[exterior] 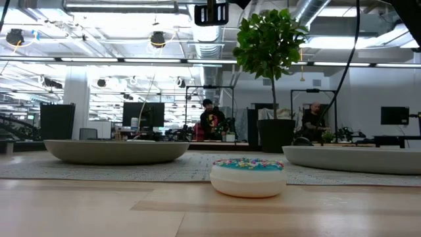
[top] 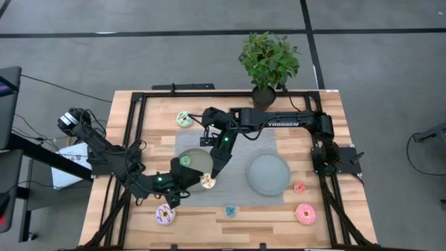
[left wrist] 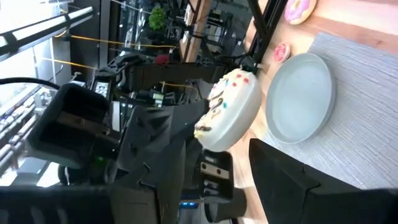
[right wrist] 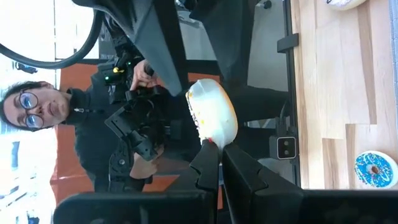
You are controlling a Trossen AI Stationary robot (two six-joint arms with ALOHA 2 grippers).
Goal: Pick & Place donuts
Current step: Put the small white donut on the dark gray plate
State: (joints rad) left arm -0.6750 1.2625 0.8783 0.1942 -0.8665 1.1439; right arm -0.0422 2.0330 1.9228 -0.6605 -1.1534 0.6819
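Trouble could come from a push. From above, your left claw (top: 201,183) is open at the white donut (top: 208,183) just beside the plate (top: 200,155) with the green donut (top: 185,161). Your right claw (top: 211,174) holds it, and the left may knock it loose.

From low down, you see no claw, only the blue donut (exterior: 248,176) near that plate (exterior: 115,151).

From the left wrist, the left claw (left wrist: 224,149) is partly open around the white donut (left wrist: 229,112), in the air.

From the right wrist, the right claw (right wrist: 219,155) is shut tight, its tip holding the white donut (right wrist: 212,115).
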